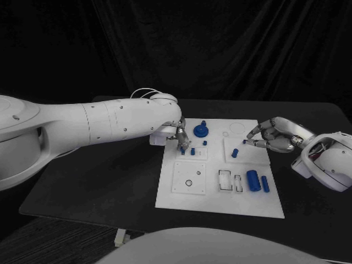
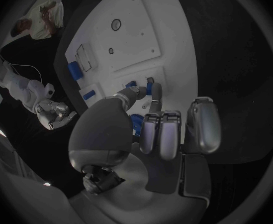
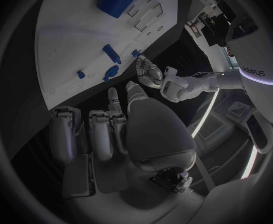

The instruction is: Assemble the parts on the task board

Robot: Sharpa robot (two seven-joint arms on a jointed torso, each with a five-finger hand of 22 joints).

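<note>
board near-left bare: task board (image 1: 184, 201) | near-right blocked: two blue cylinders (image 1: 254, 180) | far-left blocked: left robot hand (image 1: 179, 137)

Two glossy white arms with small dark screws end in silver hands; thin white cables loop at the left wrist.

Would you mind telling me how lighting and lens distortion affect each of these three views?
Head view: the task board is evenly lit against a black backdrop, its edges straight. Left wrist view: fisheye bends the board's edges, and the left hand looms large, catching soft highlights. Right wrist view: the same curving, with the right hand dim and bright streaks of room light beside it.
</note>
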